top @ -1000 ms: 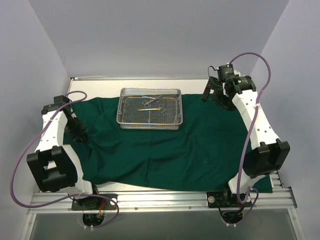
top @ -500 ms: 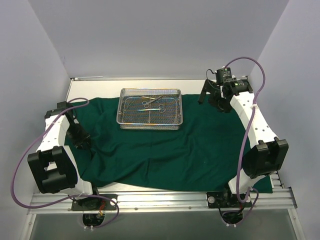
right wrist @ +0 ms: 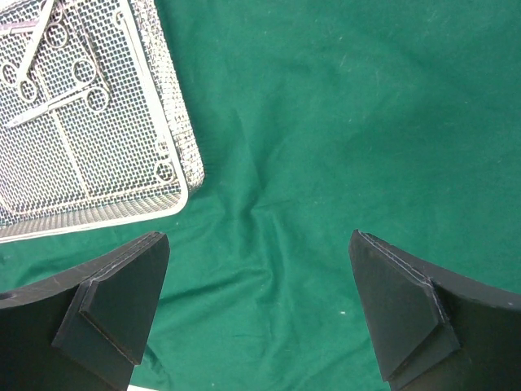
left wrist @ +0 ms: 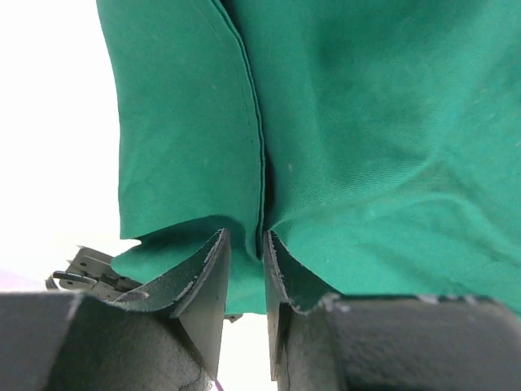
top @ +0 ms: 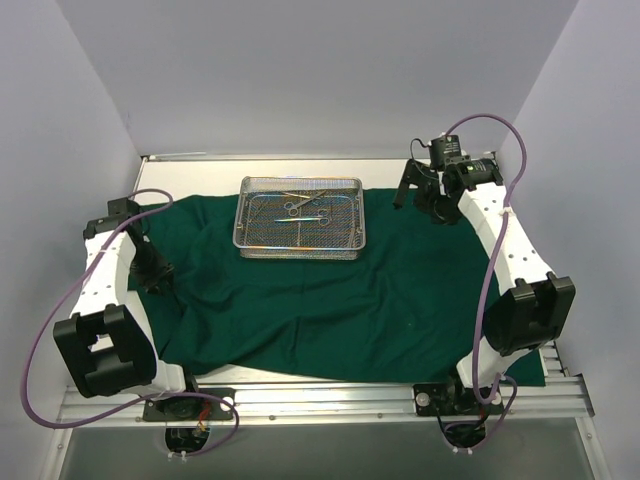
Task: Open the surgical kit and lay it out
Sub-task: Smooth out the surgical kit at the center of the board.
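The surgical kit lies opened out: a dark green drape (top: 330, 300) covers most of the table, and a silver wire-mesh tray (top: 300, 252) stands on its far middle. Steel scissor-like instruments (top: 300, 207) lie inside the tray. My left gripper (top: 152, 274) sits low at the drape's left edge. In the left wrist view a hemmed fold of the drape (left wrist: 366, 122) runs down between the tips of the left gripper (left wrist: 247, 236), whose jaws stand slightly apart, not pinching it. My right gripper (top: 412, 195) hovers wide open over the drape (right wrist: 342, 106), just right of the tray (right wrist: 175, 155) and instruments (right wrist: 57, 98).
Bare white table (top: 150, 180) shows left of and behind the drape. Grey enclosure walls close in on three sides. An aluminium rail (top: 320, 400) with both arm bases runs along the near edge. The drape's near right corner (top: 528, 372) reaches that rail.
My left gripper's jaws have parted a little around the cloth fold, and the left arm has drawn back and to the left. The right gripper shifted slightly left, still wide open.
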`<state>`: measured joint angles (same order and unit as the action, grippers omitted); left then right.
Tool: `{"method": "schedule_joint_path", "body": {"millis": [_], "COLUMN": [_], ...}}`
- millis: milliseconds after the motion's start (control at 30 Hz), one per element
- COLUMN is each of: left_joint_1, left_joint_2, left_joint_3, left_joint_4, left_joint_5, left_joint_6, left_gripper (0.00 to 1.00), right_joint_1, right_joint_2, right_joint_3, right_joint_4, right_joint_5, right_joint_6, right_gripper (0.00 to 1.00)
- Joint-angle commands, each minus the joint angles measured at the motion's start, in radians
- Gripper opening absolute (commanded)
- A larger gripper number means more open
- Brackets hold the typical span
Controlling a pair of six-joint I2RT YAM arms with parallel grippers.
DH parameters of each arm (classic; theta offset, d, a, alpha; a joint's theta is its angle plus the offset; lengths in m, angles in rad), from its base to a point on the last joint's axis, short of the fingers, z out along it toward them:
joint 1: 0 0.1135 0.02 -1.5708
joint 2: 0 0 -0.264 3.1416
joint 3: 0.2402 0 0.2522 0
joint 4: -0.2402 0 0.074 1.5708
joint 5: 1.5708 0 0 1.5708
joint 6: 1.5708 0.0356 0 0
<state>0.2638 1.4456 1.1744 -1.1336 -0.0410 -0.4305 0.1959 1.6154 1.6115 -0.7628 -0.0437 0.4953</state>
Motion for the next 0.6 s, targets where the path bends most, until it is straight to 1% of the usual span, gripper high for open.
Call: {"method": "schedule_joint_path", "body": {"millis": [0,167,400,567], "left_joint_1": [0.005,0.005,0.003,0.003], "left_joint_2": [-0.033,-0.034,-0.011,-0.039], "left_joint_3": [0.056,0.042,0.031,0.021], "left_joint_4": [-0.003,-0.008,0.023,0.04], "left_joint_5": [-0.04,-0.057,-0.01,0.009], "left_joint_6": [-0.01,-0.002,0.004,0.006], "left_gripper": [0.32,0.31,0.32,0.33], "right_joint_1": [0.013,0.019,0.02,0.022], "right_joint_2": [0.012,0.015,0.015,0.015], "right_joint_3": [0.001,-0.005,-0.018,-0.022], "right_joint_4": [-0.001,0.0,0.002,0.003], "right_joint_5": [-0.012,-0.018,-0.024,-0.027], "right_joint_6": [-0.014,-0.018,-0.018,-0.017], "right_gripper": [1.0,1.0,1.0,1.0]}}
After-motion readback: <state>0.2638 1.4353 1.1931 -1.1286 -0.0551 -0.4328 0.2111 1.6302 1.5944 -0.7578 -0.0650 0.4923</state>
